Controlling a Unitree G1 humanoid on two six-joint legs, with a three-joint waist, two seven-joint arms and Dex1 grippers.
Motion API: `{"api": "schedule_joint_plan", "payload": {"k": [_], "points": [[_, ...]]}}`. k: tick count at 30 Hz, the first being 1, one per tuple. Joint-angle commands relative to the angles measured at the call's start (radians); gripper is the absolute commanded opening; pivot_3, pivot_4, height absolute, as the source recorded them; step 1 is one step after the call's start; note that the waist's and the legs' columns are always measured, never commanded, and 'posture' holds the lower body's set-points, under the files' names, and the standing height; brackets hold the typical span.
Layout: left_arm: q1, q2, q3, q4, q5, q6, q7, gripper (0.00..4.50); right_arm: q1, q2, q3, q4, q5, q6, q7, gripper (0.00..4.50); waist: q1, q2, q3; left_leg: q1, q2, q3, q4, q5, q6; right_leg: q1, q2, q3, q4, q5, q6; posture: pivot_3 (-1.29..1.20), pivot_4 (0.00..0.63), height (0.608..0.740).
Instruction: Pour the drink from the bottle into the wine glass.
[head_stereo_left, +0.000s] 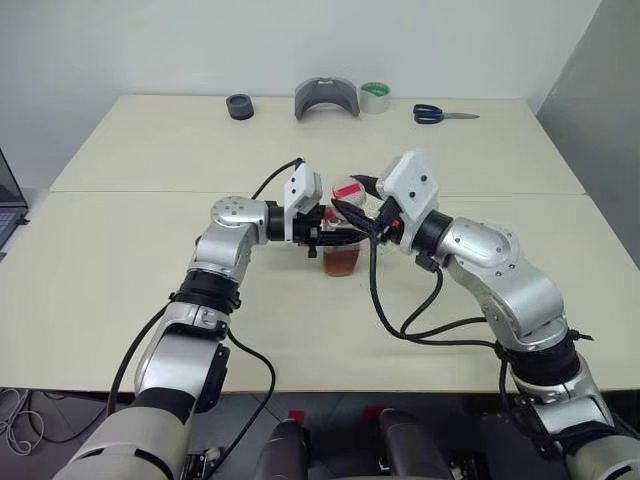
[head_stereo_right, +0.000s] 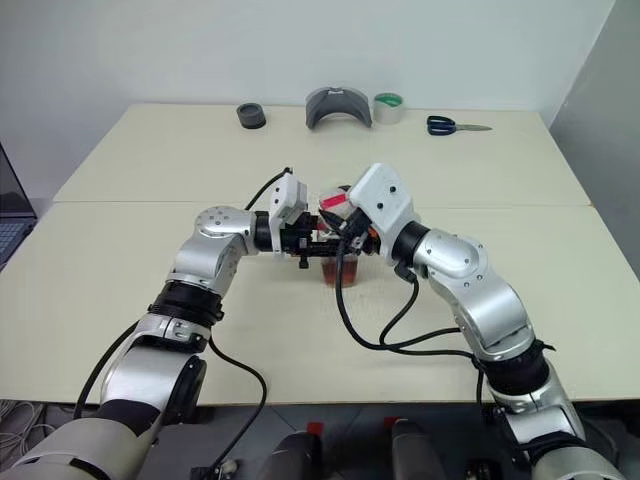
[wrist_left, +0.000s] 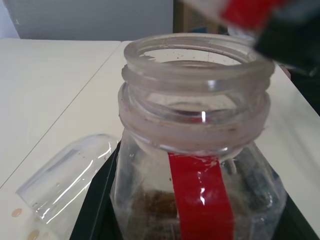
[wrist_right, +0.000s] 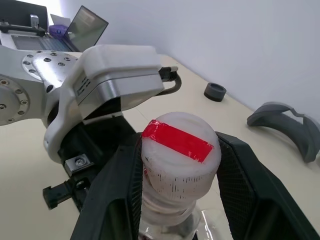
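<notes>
White cap (wrist_right: 181, 150) between right hand (wrist_right: 181, 172) fingers

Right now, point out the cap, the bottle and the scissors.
cap (wrist_right: 180, 150): right wrist view, on its white top beside the red strip.
bottle (wrist_left: 200, 200): left wrist view, on its red label strip.
scissors (head_stereo_left: 430, 114): left eye view, on the handles.

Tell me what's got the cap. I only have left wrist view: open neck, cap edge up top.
Observer: The right gripper is clamped on the cap.
Operator: Anything at the table's far edge?
Observer: Scissors, a tape roll, a grey curved piece and a dark ring along the table.
Operator: And off to the left?
Observer: A laptop beside the table's left edge.
</notes>
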Motion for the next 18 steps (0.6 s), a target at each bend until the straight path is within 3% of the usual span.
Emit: {"api": "schedule_joint_plan", "payload": {"k": [1, 4, 10, 15, 18], "points": [[-0.002, 0.008, 0.023, -0.046, -0.020, -0.001, 0.012, 1.71, 0.023, 0.010, -0.105, -0.081, 0.066, 0.018, -0.012, 1.74, 0.001, 0.000, 0.000, 0.000, 0.000, 0.000, 0.000, 0.000, 0.000, 0.000, 0.000, 0.000, 0.000, 0.000, 0.000, 0.00, 0.150, 0.740], [0.007, 0.013, 0.035, -0.053, -0.024, 0.004, 0.028, 1.71, 0.100, -0.002, -0.230, -0.121, 0.094, 0.056, -0.062, 1.74, 0.003, 0.000, 0.000, 0.000, 0.000, 0.000, 0.000, 0.000, 0.000, 0.000, 0.000, 0.000, 0.000, 0.000, 0.000, 0.00, 0.150, 0.740], [0.042, 0.031, 0.065, -0.107, -0.044, 0.039, 0.068, 1.71, 0.374, -0.051, -0.425, -0.159, -0.005, 0.017, -0.181, 1.74, 0.008, 0.000, 0.000, 0.000, -0.001, 0.001, 0.000, 0.000, 0.000, 0.000, 0.000, 0.001, 0.000, 0.000, 0.000, 0.00, 0.150, 0.740], [0.075, 0.057, 0.084, -0.154, -0.056, 0.063, 0.106, 1.71, 0.580, -0.024, -0.456, -0.118, -0.029, 0.080, -0.231, 1.74, 0.002, 0.000, 0.000, 0.001, 0.000, 0.003, -0.001, 0.000, 0.000, 0.001, 0.000, 0.003, 0.000, 0.000, 0.000, 0.00, 0.150, 0.740], [0.094, 0.063, 0.089, -0.187, -0.060, 0.080, 0.130, 1.71, 0.607, -0.012, -0.459, -0.079, -0.027, 0.111, -0.242, 2.69, -0.003, 0.000, 0.000, 0.004, 0.001, 0.006, -0.001, 0.000, 0.000, 0.001, 0.001, 0.006, 0.002, 0.000, 0.000, 0.00, 0.150, 0.740]]}}
